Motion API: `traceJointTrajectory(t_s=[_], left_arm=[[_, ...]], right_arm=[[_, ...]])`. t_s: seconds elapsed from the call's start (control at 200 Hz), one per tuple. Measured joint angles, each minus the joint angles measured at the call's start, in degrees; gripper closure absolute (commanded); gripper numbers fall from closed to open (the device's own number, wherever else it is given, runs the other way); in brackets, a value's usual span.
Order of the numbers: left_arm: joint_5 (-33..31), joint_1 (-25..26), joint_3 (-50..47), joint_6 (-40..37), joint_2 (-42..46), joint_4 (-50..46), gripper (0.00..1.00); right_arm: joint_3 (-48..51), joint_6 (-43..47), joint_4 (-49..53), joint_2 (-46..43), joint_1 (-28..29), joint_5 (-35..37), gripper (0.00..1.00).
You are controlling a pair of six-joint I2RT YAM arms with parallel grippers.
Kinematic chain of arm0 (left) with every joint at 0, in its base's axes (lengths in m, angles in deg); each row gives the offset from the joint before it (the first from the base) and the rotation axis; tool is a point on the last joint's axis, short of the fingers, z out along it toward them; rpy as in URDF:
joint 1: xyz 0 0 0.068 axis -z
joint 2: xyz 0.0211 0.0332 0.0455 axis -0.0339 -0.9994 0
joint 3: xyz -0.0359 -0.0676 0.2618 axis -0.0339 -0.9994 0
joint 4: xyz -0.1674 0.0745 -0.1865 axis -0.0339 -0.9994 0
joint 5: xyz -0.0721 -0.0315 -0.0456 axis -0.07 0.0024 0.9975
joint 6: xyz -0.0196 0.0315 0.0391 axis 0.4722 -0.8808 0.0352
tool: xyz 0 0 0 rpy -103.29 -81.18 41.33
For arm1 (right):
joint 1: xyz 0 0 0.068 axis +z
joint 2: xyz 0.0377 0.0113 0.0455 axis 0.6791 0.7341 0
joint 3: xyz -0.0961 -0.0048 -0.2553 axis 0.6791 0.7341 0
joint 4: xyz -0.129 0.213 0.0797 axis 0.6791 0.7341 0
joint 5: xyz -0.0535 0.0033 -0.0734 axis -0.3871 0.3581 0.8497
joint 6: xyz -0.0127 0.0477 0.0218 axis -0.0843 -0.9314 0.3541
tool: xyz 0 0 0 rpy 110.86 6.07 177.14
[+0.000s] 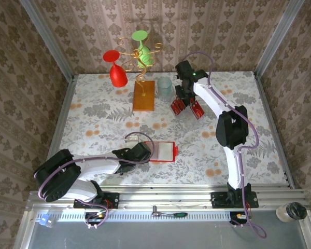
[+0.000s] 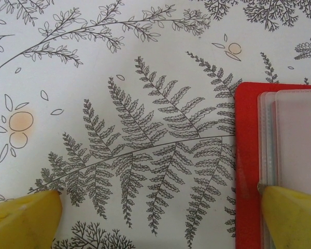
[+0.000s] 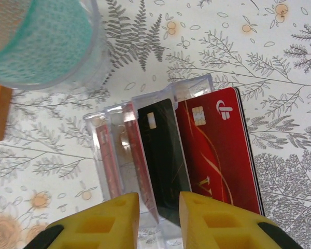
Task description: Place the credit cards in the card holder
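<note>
Fern-print bench (image 1: 93, 119) is carrying one card holder (image 1: 163, 151) and at least three credit cards (image 3: 217, 150). Left tool (image 2: 158, 207) is lying low, spread wide. Right tool (image 3: 159, 212) is reaching down, narrowed, grip unclear.

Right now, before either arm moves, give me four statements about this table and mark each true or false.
1. The card holder lies open on the table by the left gripper. True.
2. The left gripper is shut. False: its fingers stand wide apart.
3. Credit cards stand in the clear stand at the right gripper. True.
4. The teal cup lies tipped over beside the card holder. False: it stands upright next to the orange base, well away from the card holder.
</note>
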Motion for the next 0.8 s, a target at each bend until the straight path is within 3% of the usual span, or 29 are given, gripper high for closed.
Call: traceJointTrajectory(t_s=[0.44, 0.66, 0.8], left_arm=[[0.0, 0.8, 0.0, 0.7, -0.3, 0.2, 0.0], [0.0, 0.8, 0.0, 0.7, -0.3, 0.2, 0.0], [0.0, 0.8, 0.0, 0.7, -0.3, 0.2, 0.0]], right_arm=[[-3.9, 1.4, 3.0, 4.9, 0.0, 3.1, 0.71], [-3.9, 1.4, 3.2, 6.0, 0.0, 2.5, 0.8], [-4.2, 1.4, 3.3, 6.0, 0.0, 2.1, 0.8]])
